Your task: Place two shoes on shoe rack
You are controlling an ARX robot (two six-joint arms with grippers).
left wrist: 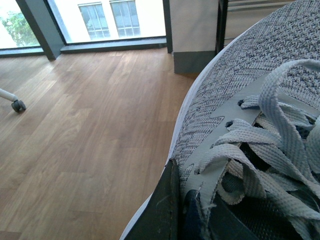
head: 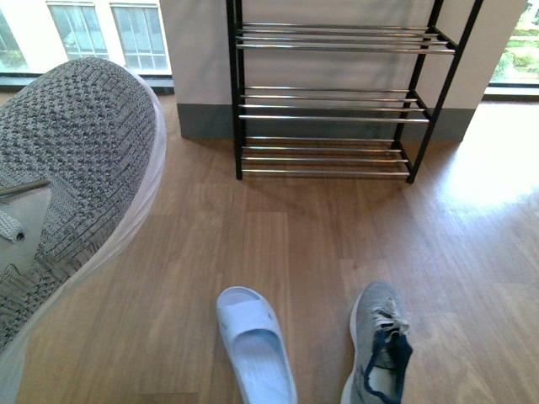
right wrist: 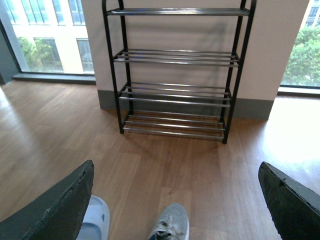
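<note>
The brown wood-plank floor (head: 278, 236) lies open between the robot and the low black metal shoe rack with thin chrome bars (head: 328, 108), which stands against the wall with every visible tier bare. The gaps between those bars are the first hazard: a sole set down crooked could tip or slide through. The lifted grey knit sneaker with a thick white sole (head: 76, 160) hangs high on the left, well apart from the rack, with the left pincer (left wrist: 185, 220) seemingly pinching its side wall by the eyelets. That soft knit grip may let the shoe twist or slip out during the long carry, and its loose laces could catch on a bar. The second grey knit sneaker with navy lining (head: 379, 345) lies on the floor near the robot. Just beside it is a pale white open-toe plastic slide (head: 253, 345), which could be taken by mistake or knocked. The right pincer (right wrist: 176, 167) hangs above them, spread wide and empty
</note>
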